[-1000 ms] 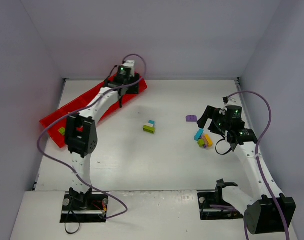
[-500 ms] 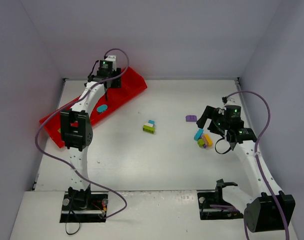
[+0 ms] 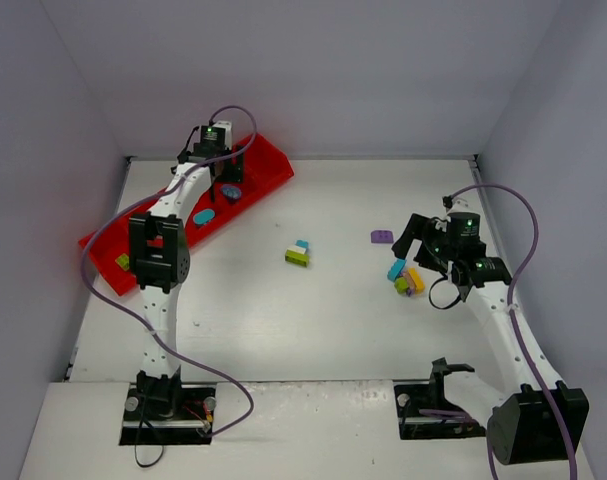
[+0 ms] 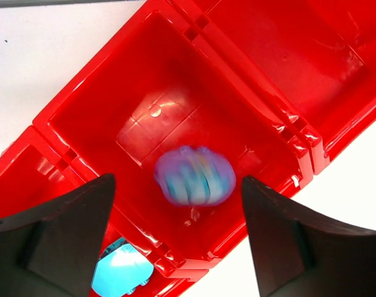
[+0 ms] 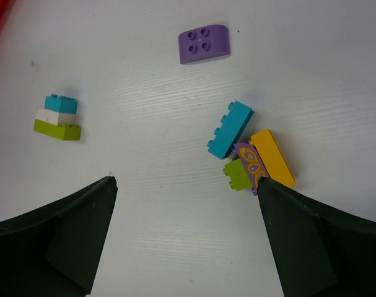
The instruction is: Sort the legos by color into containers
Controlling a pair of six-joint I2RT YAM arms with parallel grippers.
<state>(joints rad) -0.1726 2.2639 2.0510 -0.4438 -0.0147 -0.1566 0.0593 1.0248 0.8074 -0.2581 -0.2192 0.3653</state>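
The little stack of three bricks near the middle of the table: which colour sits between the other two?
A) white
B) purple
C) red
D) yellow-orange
A: in the right wrist view the stack shows a white layer sandwiched between a teal brick and a lime green brick.
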